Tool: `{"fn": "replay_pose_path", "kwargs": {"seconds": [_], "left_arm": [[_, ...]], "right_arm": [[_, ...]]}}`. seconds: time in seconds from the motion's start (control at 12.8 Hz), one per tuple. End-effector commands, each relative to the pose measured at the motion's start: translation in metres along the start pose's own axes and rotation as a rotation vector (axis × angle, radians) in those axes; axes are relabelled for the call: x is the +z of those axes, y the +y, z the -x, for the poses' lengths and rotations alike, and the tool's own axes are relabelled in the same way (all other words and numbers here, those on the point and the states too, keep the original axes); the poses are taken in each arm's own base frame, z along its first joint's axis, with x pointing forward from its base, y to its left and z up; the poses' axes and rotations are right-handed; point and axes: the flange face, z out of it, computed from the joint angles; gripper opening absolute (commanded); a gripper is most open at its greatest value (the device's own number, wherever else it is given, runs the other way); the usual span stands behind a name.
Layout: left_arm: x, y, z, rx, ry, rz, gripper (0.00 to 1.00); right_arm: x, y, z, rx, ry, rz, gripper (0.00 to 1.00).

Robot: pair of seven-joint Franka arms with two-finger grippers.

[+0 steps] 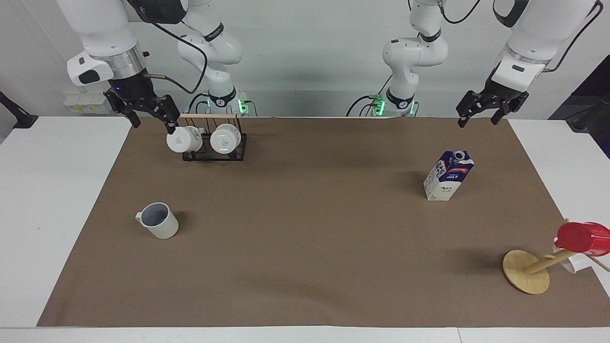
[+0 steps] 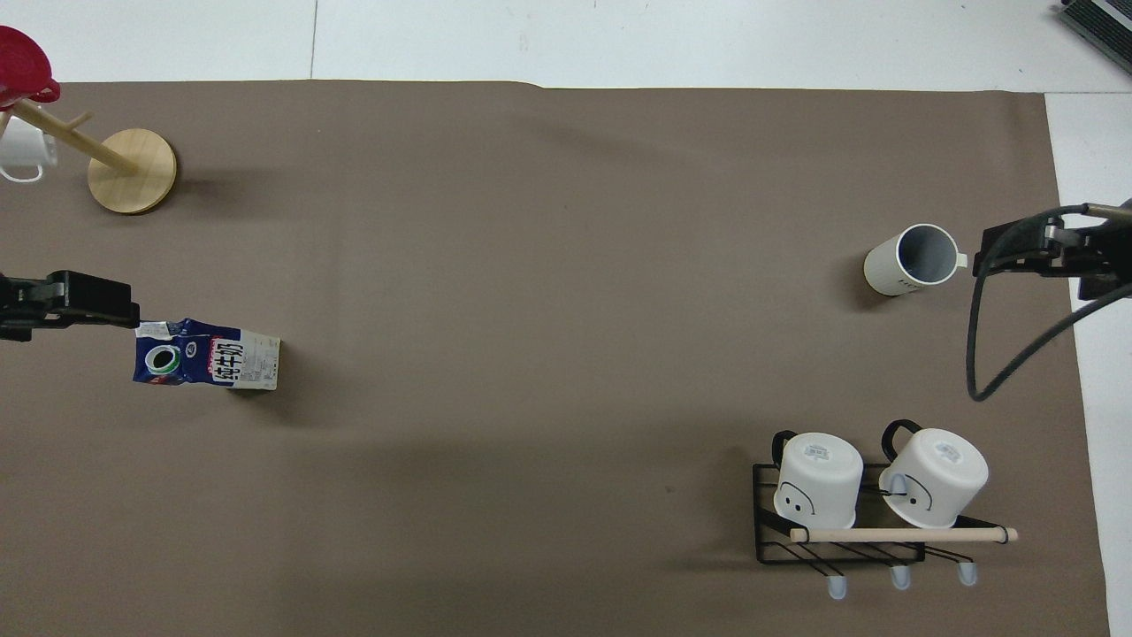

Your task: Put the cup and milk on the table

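The cup (image 1: 157, 220) and the milk (image 1: 448, 176) are standing upright on the counter (image 1: 305, 247), well apart, the cup toward the right arm's end. Both grippers are hanging in the air with fingers apart: the right gripper (image 1: 149, 116) high up near the cup, the left gripper (image 1: 479, 113) high up near the milk.

Wide bare brown sheet mid-table (image 1: 305, 247), open for passage btwn pale grey mug (image 1: 158, 220) and blue-white milk carton (image 1: 448, 175). Obstacles: black wire rack w/ two white mugs (image 1: 213, 140) nearer robots; round wooden peg stand w/ red cup (image 1: 533, 269) at left arm's end.
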Motion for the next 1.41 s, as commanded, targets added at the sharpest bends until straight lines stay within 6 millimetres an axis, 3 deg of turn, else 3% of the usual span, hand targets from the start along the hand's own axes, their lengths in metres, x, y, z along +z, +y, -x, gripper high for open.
{"fn": "replay_pose_path", "kwargs": {"seconds": [0.0, 0.7, 0.86, 1.02, 1.33], "left_arm": [[-0.006, 0.0, 0.004, -0.011, -0.003, -0.014, 1.0], [-0.006, 0.0, 0.004, -0.011, -0.005, -0.014, 1.0], [-0.006, 0.0, 0.004, -0.011, -0.006, -0.014, 1.0], [-0.005, 0.0, 0.006, -0.008, -0.018, -0.016, 1.0], [-0.005, -0.001, 0.015, -0.01, -0.067, -0.022, 1.0]], "right_arm": [[-0.001, -0.002, -0.001, -0.029, 0.007, -0.014, 1.0], [0.002, 0.009, -0.012, -0.015, 0.032, -0.001, 1.0], [0.008, 0.017, -0.026, -0.013, 0.031, -0.005, 1.0], [0.02, 0.02, -0.043, -0.04, 0.058, -0.013, 1.0], [0.071, 0.019, -0.079, -0.04, 0.099, -0.018, 1.0]]}}
